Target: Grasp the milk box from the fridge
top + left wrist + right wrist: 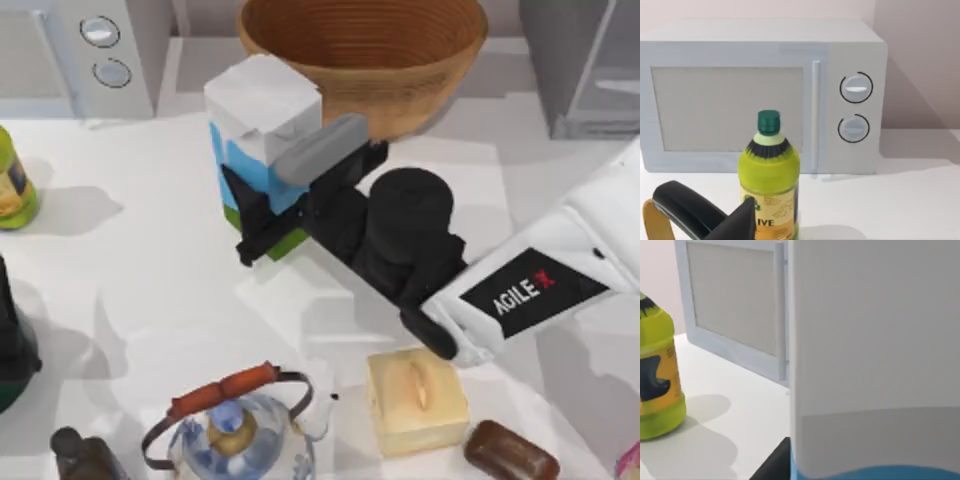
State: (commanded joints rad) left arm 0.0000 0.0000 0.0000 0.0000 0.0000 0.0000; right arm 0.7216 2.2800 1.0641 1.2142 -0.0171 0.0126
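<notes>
One right tool (262, 225) pinches the milk box (262, 130), upright on the desk (130, 260) near the bowl (365, 50), well apart from the fridge (585, 65). Risk: low grip, tall carton may tip.

Right arm reaching in, hand closed.
Right hand (262, 215) extends from the right edge toward centre, fingers apparently clamped; left hand (700, 220) low, state unclear.
</notes>
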